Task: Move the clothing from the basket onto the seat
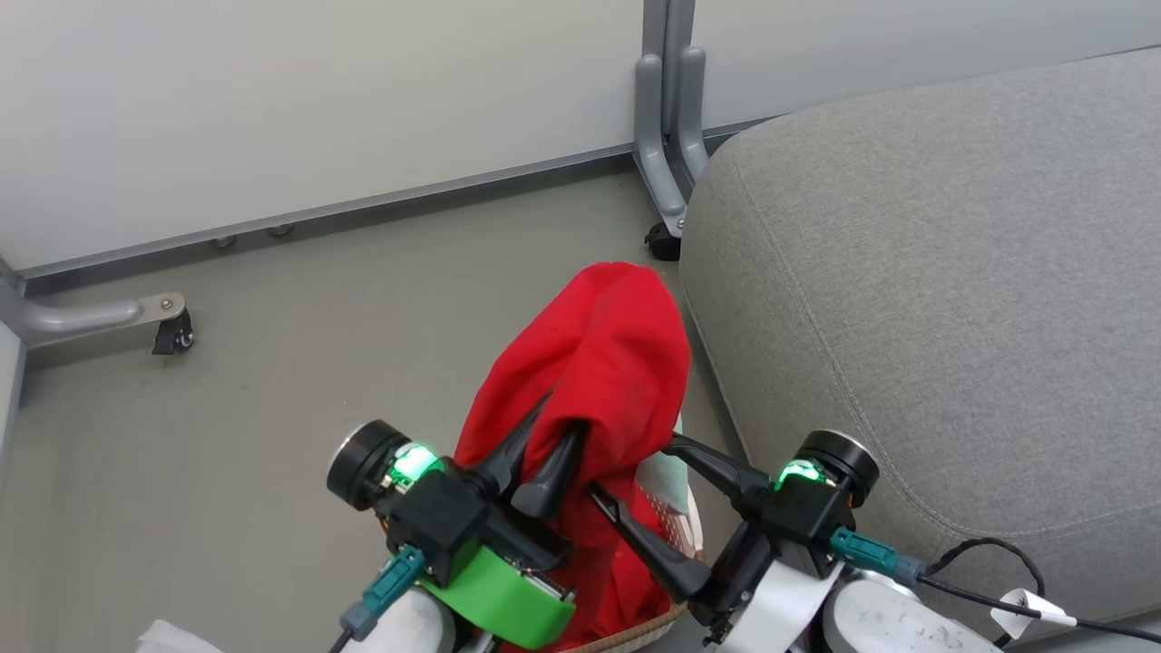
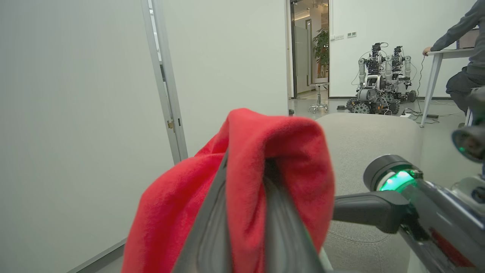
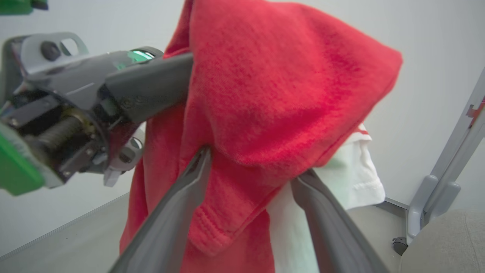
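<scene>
Two dark fingers of my left gripper [image 1: 562, 417] are pressing close together on a fold of the red clothing [image 1: 608, 345]. The jaws are standing narrow, with only fabric between them. In the left wrist view that gripper [image 2: 248, 163] is wearing the clothing [image 2: 273, 140] like a hood, the cloth draping over both fingertips and hanging down at either side.

My right gripper [image 1: 632, 464] is standing wide and gripping nothing. Its fingers are reaching in from the right, with the tips touching the hanging cloth just below my left fingers. In the right wrist view the right gripper [image 3: 254, 163] is spreading its fingers under the lower edge of the clothing [image 3: 284, 76], and a white panel [image 3: 341, 178] of the garment is hanging behind the finger at that view's right.

I am holding the clothing up above the basket [image 1: 648, 628], with its lower part trailing down to the brown woven rim — my grippers are hiding most of the basket. The seat [image 1: 952, 299] is lying just to the right of the basket, close beside the cloth.

Beyond, a grey leg [image 1: 667, 136] of the partition wall [image 1: 317, 109] is standing on the floor [image 1: 272, 363] beside the seat's corner. Past the seat [image 2: 363, 132] in the left wrist view, other robots [image 2: 379, 79] are standing, and a person [image 2: 466, 45] is resting a hand on a table.
</scene>
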### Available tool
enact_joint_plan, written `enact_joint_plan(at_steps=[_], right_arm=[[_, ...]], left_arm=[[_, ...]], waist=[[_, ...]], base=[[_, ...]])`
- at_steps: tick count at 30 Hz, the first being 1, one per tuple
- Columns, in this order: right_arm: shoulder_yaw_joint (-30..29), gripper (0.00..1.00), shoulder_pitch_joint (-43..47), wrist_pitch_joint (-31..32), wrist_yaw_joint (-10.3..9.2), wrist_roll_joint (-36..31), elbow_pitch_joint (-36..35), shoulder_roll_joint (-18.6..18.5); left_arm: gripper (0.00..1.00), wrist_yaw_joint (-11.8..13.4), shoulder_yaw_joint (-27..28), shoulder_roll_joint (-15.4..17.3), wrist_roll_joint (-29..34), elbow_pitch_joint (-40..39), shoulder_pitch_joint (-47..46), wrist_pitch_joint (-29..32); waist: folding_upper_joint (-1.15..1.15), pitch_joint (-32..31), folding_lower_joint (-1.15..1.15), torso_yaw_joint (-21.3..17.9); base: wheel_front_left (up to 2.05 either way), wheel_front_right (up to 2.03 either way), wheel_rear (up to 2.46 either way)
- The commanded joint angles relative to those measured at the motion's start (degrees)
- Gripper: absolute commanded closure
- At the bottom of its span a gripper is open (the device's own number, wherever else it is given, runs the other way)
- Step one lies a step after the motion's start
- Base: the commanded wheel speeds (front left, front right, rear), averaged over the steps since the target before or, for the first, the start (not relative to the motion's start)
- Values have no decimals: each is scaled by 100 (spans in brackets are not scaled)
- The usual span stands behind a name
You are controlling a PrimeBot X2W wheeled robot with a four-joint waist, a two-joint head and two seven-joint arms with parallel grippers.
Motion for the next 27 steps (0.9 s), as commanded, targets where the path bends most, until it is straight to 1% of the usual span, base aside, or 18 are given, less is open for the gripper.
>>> enact_joint_plan(at_steps=[1, 5, 9, 14, 26, 27], right_arm=[[-19, 0, -13, -18, 0, -19, 60, 29], [-12, 0, -119, -18, -1, -69, 220, 104], [171, 0, -209, -17, 0, -143, 403, 129], [338, 0, -348, -18, 0, -216, 598, 199], [255, 0, -431, -18, -1, -205, 844, 435], [251, 4, -404, -18, -1, -140, 881, 454]], left_arm=[[100, -15, -42, -25, -21, -29, -42, -3], [100, -15, -295, -10, -83, -10, -68, -3], [100, -15, -487, 8, -137, 26, -102, -3], [100, -15, -540, 12, -208, 30, -133, -3], [100, -15, -608, -26, -289, 41, -144, -3], [100, -15, -610, -26, -295, 48, -149, -3]], waist=[[0, -1, 0, -3], [0, -4, 0, -3], [0, -11, 0, 14], [0, -4, 0, 41], [0, -7, 0, 112], [0, -9, 0, 118]], base=[[0, 0, 0], [0, 0, 0], [0, 0, 0], [0, 0, 0], [0, 0, 0], [0, 0, 0]])
